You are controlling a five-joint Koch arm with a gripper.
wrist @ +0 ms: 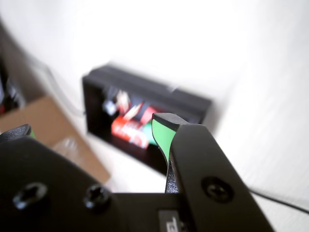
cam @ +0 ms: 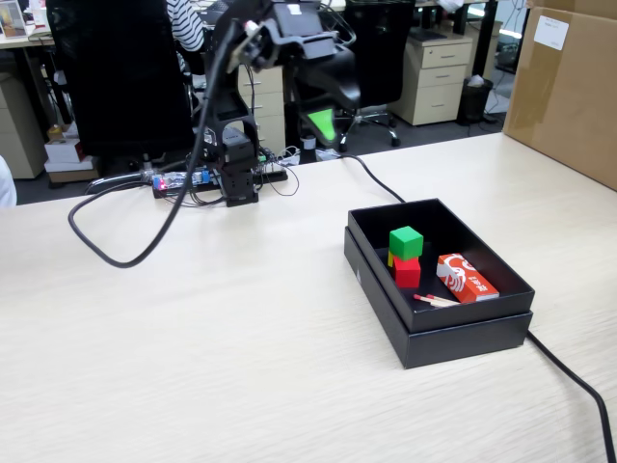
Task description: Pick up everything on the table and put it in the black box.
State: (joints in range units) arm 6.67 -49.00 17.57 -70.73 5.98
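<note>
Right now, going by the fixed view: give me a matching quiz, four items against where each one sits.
Items:
1. green cube
2. red cube
3. printed packet
4. gripper

Places:
A. raised above the table, behind the black box
B. on top of another cube
C. on the box floor, to the right of the cubes
D. under the green cube

Pairs: 1-B, 2-D, 3-C, 4-A
</note>
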